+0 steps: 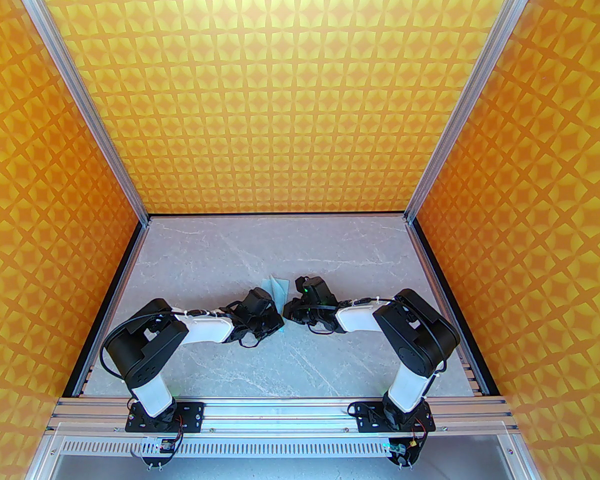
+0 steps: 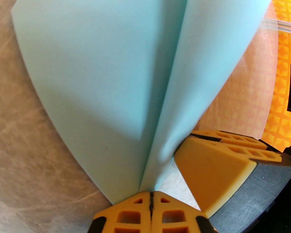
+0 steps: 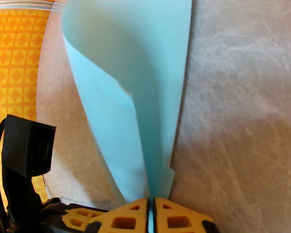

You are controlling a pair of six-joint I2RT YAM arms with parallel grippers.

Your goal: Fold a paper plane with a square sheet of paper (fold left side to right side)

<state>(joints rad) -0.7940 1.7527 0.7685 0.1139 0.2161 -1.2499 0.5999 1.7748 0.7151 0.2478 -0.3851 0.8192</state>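
The square sheet of paper (image 1: 278, 288) is pale light-blue and folded into a narrow pointed paper plane shape. It lies on the table's middle between the two arms. In the left wrist view the paper (image 2: 106, 64) fans upward with a deep centre crease, and my left gripper (image 2: 151, 203) is shut on its pointed lower end. The right wrist view shows the paper (image 3: 135, 86) with a curled flap, pinched above its tip in my shut right gripper (image 3: 150, 204). From above, the left gripper (image 1: 276, 320) and right gripper (image 1: 291, 313) almost touch at the paper's near end.
The grey marble table (image 1: 205, 258) is walled by orange patterned panels (image 1: 300, 93) with aluminium posts at the corners. A finger of the right gripper (image 2: 215, 164) sits close beside my left fingers. The left arm's wrist camera (image 3: 30, 147) stands near the right gripper.
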